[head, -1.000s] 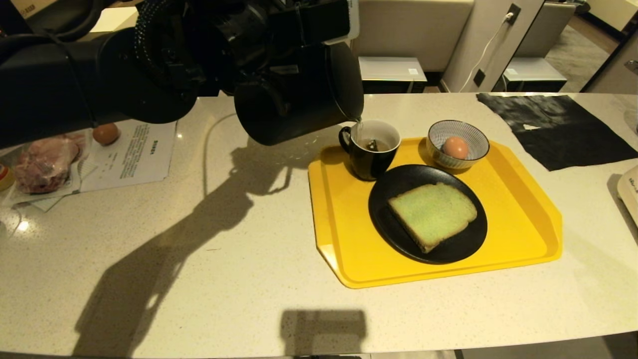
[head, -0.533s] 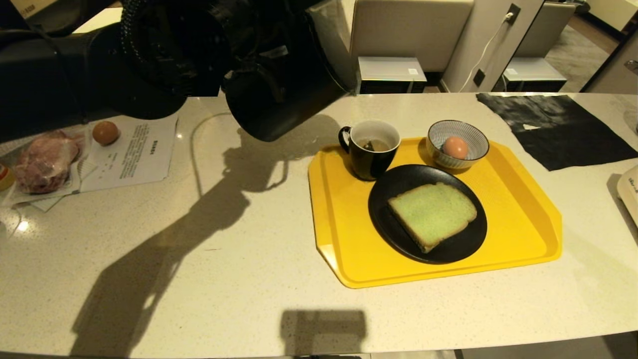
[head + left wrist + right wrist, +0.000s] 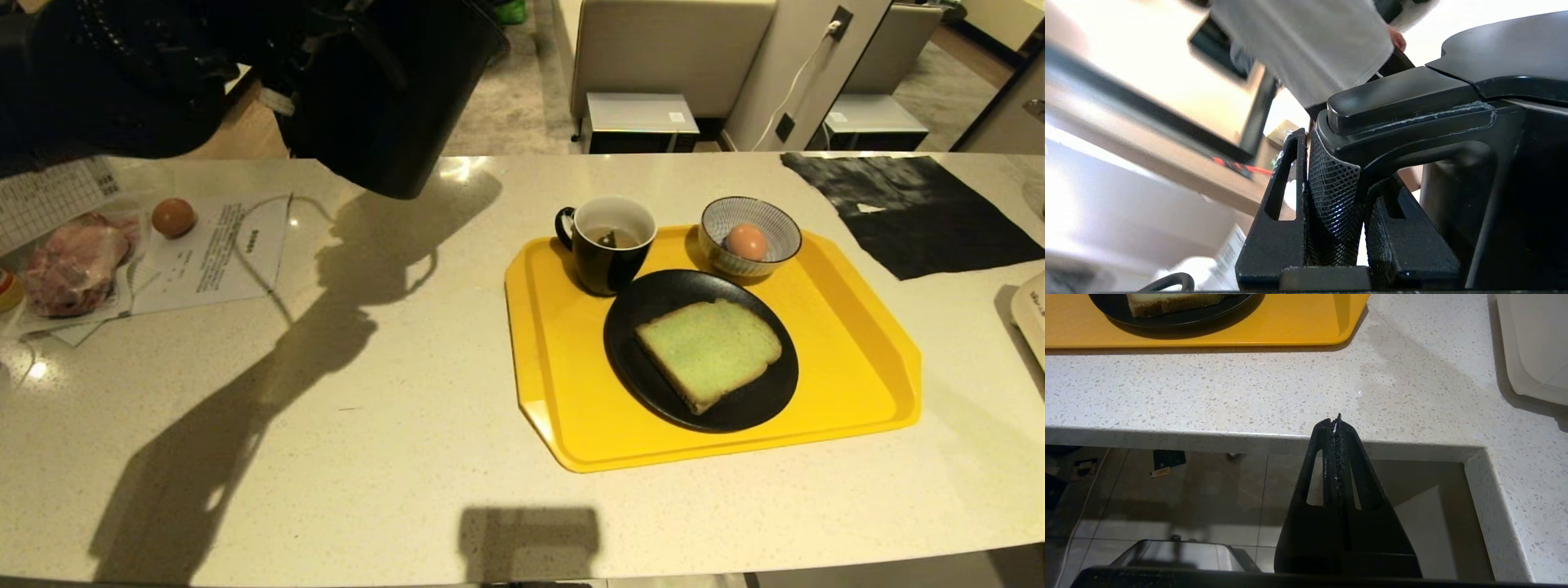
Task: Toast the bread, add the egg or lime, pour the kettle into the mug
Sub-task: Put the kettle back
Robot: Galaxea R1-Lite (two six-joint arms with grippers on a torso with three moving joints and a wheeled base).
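Observation:
The black kettle (image 3: 392, 90) hangs in the air at the head view's top left, well left of the mug, carried by my left arm. In the left wrist view my left gripper (image 3: 1337, 163) is shut on the kettle's textured handle (image 3: 1333, 200). The black mug (image 3: 606, 243) with liquid in it stands at the yellow tray's (image 3: 849, 359) far left corner. The green bread (image 3: 707, 349) lies on a black plate (image 3: 637, 359). The egg (image 3: 746, 242) sits in a striped bowl (image 3: 771, 216). My right gripper (image 3: 1336, 420) is shut and empty, parked above the counter's front edge.
A second egg (image 3: 173, 218), papers (image 3: 220, 253) and wrapped meat (image 3: 69, 269) lie at the counter's far left. A black cloth (image 3: 914, 208) covers the back right. A white appliance (image 3: 1030, 314) sits at the right edge.
The kettle has stopped pouring into the mug; my left arm has swung it up and to the left, away from the tray. The right arm has kept still.

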